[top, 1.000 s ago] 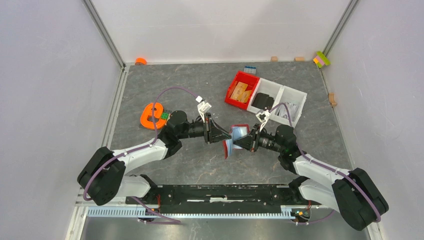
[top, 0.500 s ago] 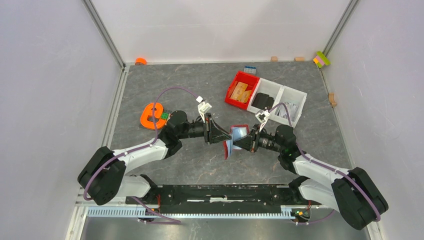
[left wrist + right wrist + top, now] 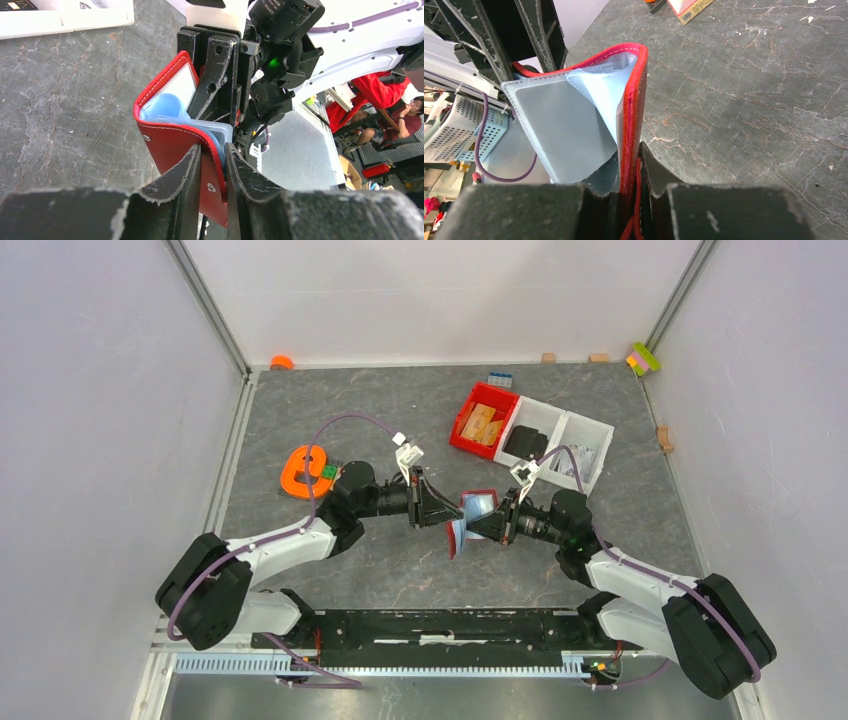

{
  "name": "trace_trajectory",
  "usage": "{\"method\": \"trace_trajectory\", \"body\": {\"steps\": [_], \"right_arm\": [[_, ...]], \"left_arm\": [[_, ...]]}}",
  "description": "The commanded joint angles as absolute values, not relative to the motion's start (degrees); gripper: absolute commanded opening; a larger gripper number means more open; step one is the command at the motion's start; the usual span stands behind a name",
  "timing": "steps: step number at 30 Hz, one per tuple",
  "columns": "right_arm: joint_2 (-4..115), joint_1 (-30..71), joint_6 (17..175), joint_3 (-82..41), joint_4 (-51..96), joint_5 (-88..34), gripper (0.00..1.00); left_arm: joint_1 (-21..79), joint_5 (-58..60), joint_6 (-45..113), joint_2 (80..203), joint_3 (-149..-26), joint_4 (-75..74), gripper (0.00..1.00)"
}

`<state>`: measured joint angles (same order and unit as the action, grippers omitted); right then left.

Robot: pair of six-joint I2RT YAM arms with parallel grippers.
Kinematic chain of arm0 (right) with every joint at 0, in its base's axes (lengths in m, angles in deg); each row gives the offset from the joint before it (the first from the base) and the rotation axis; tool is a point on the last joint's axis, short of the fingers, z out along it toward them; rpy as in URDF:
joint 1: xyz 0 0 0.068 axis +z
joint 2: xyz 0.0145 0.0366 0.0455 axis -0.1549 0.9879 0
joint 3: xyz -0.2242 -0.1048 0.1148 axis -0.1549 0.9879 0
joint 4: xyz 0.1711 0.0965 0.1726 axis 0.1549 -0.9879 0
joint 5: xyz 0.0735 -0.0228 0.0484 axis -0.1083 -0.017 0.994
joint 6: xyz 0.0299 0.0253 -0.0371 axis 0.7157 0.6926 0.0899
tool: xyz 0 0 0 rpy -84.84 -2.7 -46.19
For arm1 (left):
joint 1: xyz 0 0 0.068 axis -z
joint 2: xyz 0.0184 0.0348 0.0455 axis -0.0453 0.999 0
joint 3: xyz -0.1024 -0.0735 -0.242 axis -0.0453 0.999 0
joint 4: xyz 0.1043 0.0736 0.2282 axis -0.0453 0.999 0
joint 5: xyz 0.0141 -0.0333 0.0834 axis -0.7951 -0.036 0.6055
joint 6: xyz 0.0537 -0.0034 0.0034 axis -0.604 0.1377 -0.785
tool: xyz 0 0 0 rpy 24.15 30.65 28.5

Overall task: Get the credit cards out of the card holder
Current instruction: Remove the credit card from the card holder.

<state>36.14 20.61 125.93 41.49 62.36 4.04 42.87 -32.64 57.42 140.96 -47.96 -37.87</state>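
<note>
The left hand [image 3: 441, 510] is seen part open around one flap of the card holder [image 3: 481, 495], which is held up off the desk [image 3: 400, 410] between the two hands. In the left wrist view, the red flap [image 3: 170, 145] lies between the hand's [image 3: 212, 152] parted fingers. A pale strip lies there with it. Whether that strip is a card edge or only the clear pocket cannot be told.

Just beyond those fingertips the holder is spread open like a book. A light blue plastic sleeve is seen bowed inside it, tucked against the far flap. From the right wrist view the same blue sleeve [image 3: 599, 95] is shown curling out of the fold. A grey card [image 3: 559, 130] is seated beside it in a stitched clear sleeve, fanned out to the left of the right hand's fingers. No pinkish-red card can be made out.

The right hand [image 3: 483, 524] is closed tight on the opposite flap, whose red edge [image 3: 634, 95] rises straight up from between its [image 3: 628, 157] fingers.

It is judged that only the opening has been done. The holder has been lifted and parted, but no card is seen lying free on the desk, and the one visible card remains inside. Every card is therefore left to be drawn out. One hand would probably have to be freed from its flap for that.
</note>
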Motion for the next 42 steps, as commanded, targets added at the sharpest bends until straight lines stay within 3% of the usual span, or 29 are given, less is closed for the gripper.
{"method": "trace_trajectory", "body": {"steps": [1, 10, 18, 26, 31, 38, 40, 42], "right_arm": [[36.02, 20.95, 126.7, 40.24, 67.59, 6.25, 0.0], [35.06, 21.06, 124.46, 39.54, 63.75, 3.82, 0.0], [34.74, 21.5, 122.08, 38.89, 59.5, -0.55, 0.0], [34.11, 21.67, 120.26, 38.28, 55.75, -4.15, 0.0], [34.6, 21.62, 120.62, 38.37, 56.26, -3.82, 0.0], [35.06, 21.75, 120.86, 38.49, 57.09, -3.22, 0.0], [35.52, 21.82, 120.8, 38.2, 57.04, -2.79, 0.09], [36.15, 22.05, 120.81, 38.08, 57.38, -2.35, 0.19]], "left_arm": [[43.16, -32.96, 57.65, 141.81, -48.18, -39.77, 0.3], [43.11, -26.04, 54.5, 140.99, -49.41, -31.18, 0.26], [43.11, -21.91, 53.07, 142.17, -50.82, -26.25, 0.33], [43.11, -21.96, 53.11, 141.99, -50.79, -26.08, 0.47], [43.11, -24.4, 54.1, 141.7, -49.9, -29.18, 0.39], [43.11, -25.8, 54.52, 144.62, -51.58, -28.3, 0.43], [43.12, -25.09, 54.23, 145.73, -52.5, -26.21, 0.39], [43.11, -23.25, 53.93, 146.91, -53.68, -23.38, 0.25]]}}
